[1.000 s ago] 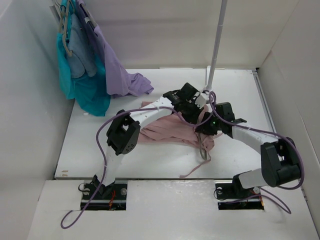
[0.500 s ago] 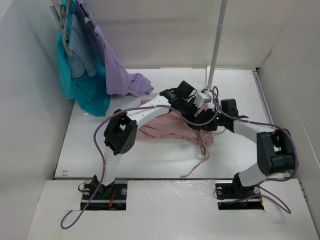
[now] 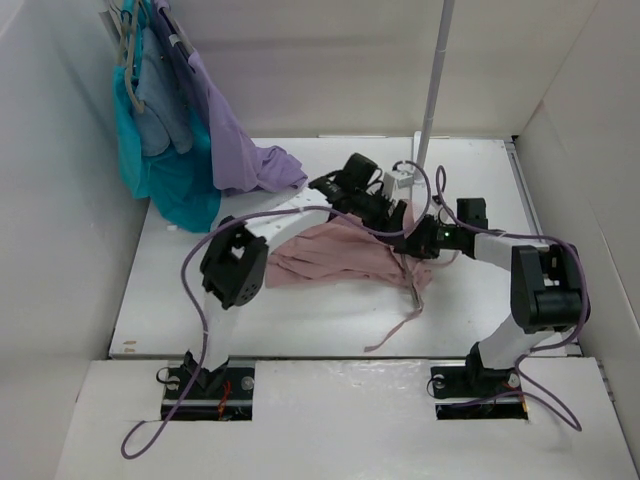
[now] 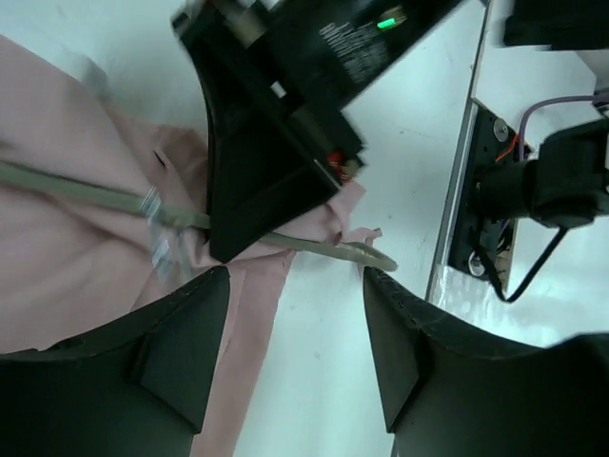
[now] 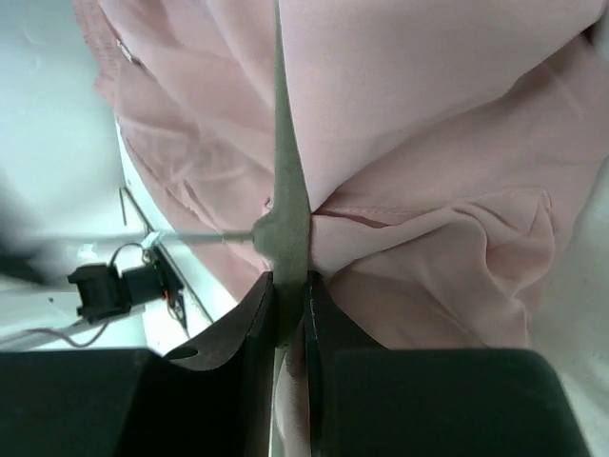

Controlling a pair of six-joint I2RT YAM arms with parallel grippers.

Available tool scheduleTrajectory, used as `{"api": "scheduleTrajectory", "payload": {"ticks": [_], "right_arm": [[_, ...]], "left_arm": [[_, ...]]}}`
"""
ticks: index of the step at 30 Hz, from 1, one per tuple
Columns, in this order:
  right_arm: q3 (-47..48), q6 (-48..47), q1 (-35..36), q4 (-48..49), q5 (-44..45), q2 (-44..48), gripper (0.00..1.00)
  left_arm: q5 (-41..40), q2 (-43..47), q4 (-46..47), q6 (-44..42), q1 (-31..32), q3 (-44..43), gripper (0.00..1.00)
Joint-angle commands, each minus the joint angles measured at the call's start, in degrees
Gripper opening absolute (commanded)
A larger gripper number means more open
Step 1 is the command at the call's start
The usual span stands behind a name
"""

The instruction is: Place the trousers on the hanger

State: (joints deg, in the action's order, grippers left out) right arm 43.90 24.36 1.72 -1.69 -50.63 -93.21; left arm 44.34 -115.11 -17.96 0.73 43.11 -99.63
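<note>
Noting the trousers lying bunched in the middle of the table, the hanger running across the pink fabric; seeing the right gripper pinching the hanger's bar, pressed tight on it; seeing the left gripper hovering spread beside it, holding nothing; noting the lilac garment and the teal garment hanging far left

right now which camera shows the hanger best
Right wrist: the hanger runs its bar down the pink trousers into the shut right gripper, with its neck and hook wire visible. Left wrist shows the bar and one rounded corner, partly behind the right gripper. Top external shows only a thin sliver beside the trousers.
</note>
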Motion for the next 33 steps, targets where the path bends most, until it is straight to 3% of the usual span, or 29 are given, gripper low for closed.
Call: {"api": "scheduleTrajectory", "payload": {"ticks": [1,5,7,9,12,14,15,17,19,23,26,31,33], "right_arm": [[1.7,-3.9,-0.5,2.2,-1.5,-1.5,0.0],[1.7,-4.4,-1.0,2.2,-2.5,-1.5,0.0],[1.7,-4.4,-1.7,2.2,-3.2,-1.5,0.0],[1.7,-4.4,-2.4,2.2,-3.9,-2.1,0.0],[2.2,-4.4,-3.6,2.2,-3.9,-2.6,0.0],[2.8,-4.4,-3.6,2.2,-3.9,-3.2,0.0],[2.8,-4.4,-3.6,2.2,-3.9,-3.2,0.0],[2.8,-4.4,-3.6,2.2,-5.1,-3.9,0.0],[3.3,-4.4,-4.2,2.2,-5.1,-3.9,0.0],[3.3,-3.9,-4.7,2.2,-5.7,-3.3,0.0],[3.3,-3.9,-4.7,2.2,-5.7,-3.3,0.0],[3.3,-3.9,-5.2,2.7,-6.2,-3.3,0.0],[3.3,-3.9,-5.2,2.7,-6.9,-3.3,0.0]], "left_arm": [[-1.4,-6.4,1.8,6.6,-0.5,-2.8,0.56],[-2.9,-5.8,11.4,12.2,-1.8,2.3,0.45],[-2.1,-5.2,14.0,16.7,-2.7,5.0,0.29],[1.3,-5.2,15.4,18.3,-3.4,5.0,0.24],[5.3,-3.5,14.0,16.8,-3.4,5.0,0.32],[6.7,-2.1,9.8,9.8,-2.9,2.5,0.45],[6.7,-1.5,4.4,6.6,-2.2,1.8,0.59],[4.2,0.4,0.2,0.6,-1.6,1.8,0.63],[2.6,0.9,-0.8,-2.3,-1.6,4.0,0.6],[4.4,-0.6,-0.2,2.4,-5.6,7.2,0.27],[6.3,-0.6,0.3,3.1,-6.7,6.6,0.27],[5.5,2.7,-2.8,-6.6,-4.5,8.4,0.48],[3.3,3.3,-1.0,-5.3,-4.0,10.4,0.51]]}}
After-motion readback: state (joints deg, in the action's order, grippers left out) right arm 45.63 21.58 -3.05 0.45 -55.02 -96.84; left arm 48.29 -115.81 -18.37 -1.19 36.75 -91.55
